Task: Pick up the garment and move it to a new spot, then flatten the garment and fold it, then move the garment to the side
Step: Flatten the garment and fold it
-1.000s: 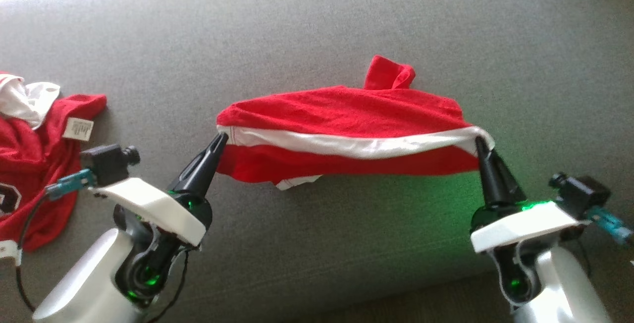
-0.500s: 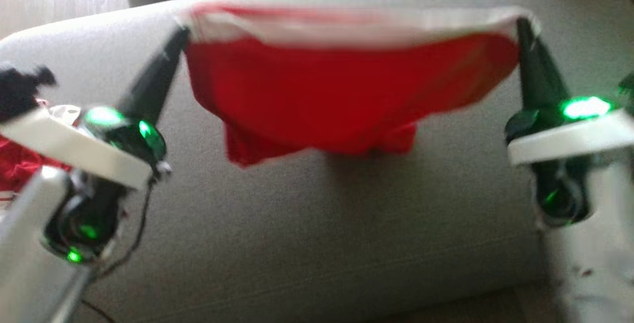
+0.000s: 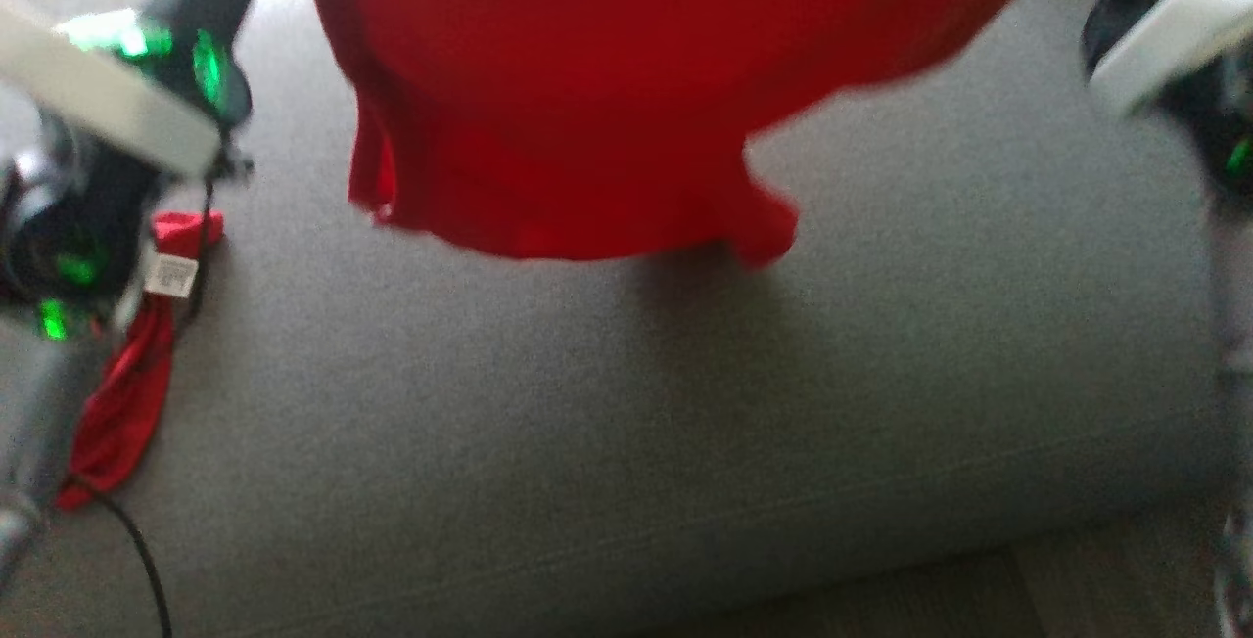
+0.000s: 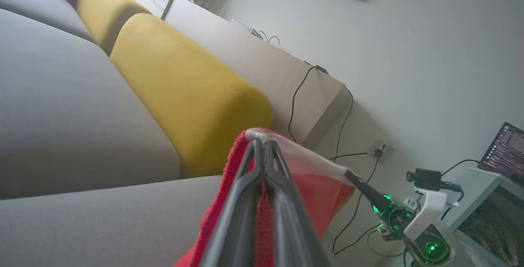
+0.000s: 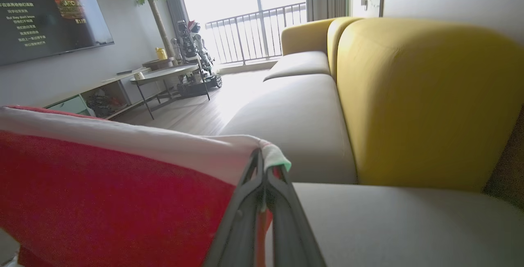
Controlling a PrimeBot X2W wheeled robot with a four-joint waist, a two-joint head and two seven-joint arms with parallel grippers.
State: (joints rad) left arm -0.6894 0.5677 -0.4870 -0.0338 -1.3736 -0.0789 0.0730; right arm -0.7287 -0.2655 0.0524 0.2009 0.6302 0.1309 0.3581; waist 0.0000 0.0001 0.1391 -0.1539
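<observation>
The red garment (image 3: pixel 626 80) with a white band hangs in the air above the grey sofa seat (image 3: pixel 685 423), stretched between both grippers, its lower edge dangling free. My left gripper (image 4: pixel 262 146) is shut on the band's one corner, the garment (image 4: pixel 311 181) draping away behind its fingers. My right gripper (image 5: pixel 264 158) is shut on the other corner, the garment (image 5: pixel 110 193) spreading to its left. In the head view the fingertips are cut off at the top; the left wrist (image 3: pixel 127 100) and right wrist (image 3: pixel 1165 41) show at the upper corners. The right gripper (image 4: pixel 352 175) also appears in the left wrist view.
Another red garment (image 3: pixel 127 393) with a white label lies on the seat's left end. Yellow back cushions (image 4: pixel 184 91) rise behind the seat. A black cable (image 3: pixel 137 550) trails at the lower left. The floor (image 3: pixel 1077 589) runs along the sofa's front edge.
Both grippers have lifted the garment from the sofa seat high into the air, and it now hangs open. The head camera has also shifted.
</observation>
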